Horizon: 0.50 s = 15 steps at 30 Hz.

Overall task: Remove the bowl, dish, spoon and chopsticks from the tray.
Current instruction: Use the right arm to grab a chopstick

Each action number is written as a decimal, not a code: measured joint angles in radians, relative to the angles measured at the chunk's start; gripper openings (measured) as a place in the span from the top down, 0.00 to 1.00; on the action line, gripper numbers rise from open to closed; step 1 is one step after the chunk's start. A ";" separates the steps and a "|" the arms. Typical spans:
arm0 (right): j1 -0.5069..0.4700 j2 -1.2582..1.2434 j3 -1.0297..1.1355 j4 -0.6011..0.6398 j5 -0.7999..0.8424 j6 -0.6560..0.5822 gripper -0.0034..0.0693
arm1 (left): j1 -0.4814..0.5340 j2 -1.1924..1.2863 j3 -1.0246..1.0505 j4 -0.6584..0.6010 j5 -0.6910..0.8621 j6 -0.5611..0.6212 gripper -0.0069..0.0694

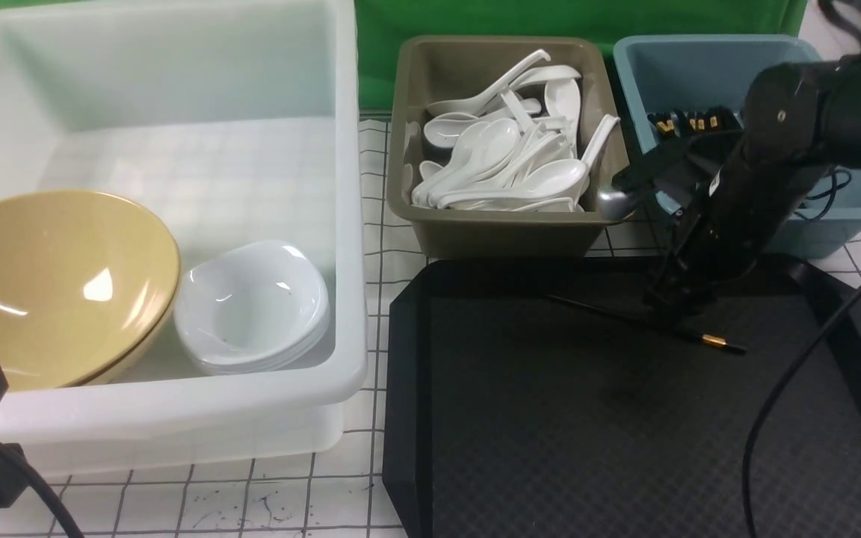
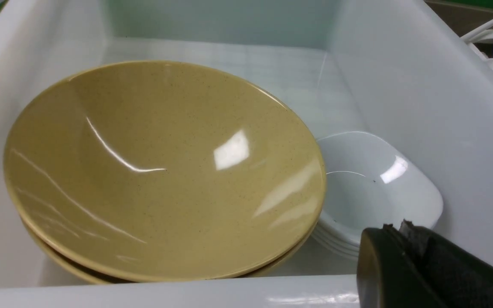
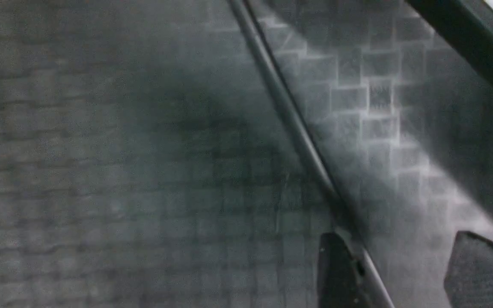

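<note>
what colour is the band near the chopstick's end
Gold, on the thin black chopstick; front view shows it best.

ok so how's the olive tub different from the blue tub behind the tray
The olive tub is piled with white soup spoons; the blue tub holds black sticks with gold bands, seen only at their ends. In the front view the olive tub shows in full, while the right arm hides part of the blue one. Both are open rectangular plastic tubs, side by side beyond the black tray.
</note>
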<state>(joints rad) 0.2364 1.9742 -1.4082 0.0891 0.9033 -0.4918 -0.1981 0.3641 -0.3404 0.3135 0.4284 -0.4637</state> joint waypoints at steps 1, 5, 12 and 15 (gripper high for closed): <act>0.004 0.014 0.001 0.004 0.009 -0.004 0.44 | 0.000 0.000 0.000 0.000 0.000 0.000 0.93; 0.018 0.040 -0.003 0.025 0.049 -0.010 0.49 | 0.000 0.000 0.000 0.001 0.001 0.000 0.93; 0.095 0.037 -0.004 0.033 0.142 0.027 0.84 | 0.000 0.000 0.000 0.002 0.002 0.000 0.93; 0.140 0.015 0.004 0.029 0.160 0.057 0.85 | 0.000 0.000 0.000 0.002 0.002 0.006 0.93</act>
<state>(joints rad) 0.3768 1.9897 -1.4043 0.1181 1.0636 -0.4346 -0.1981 0.3641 -0.3404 0.3156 0.4302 -0.4575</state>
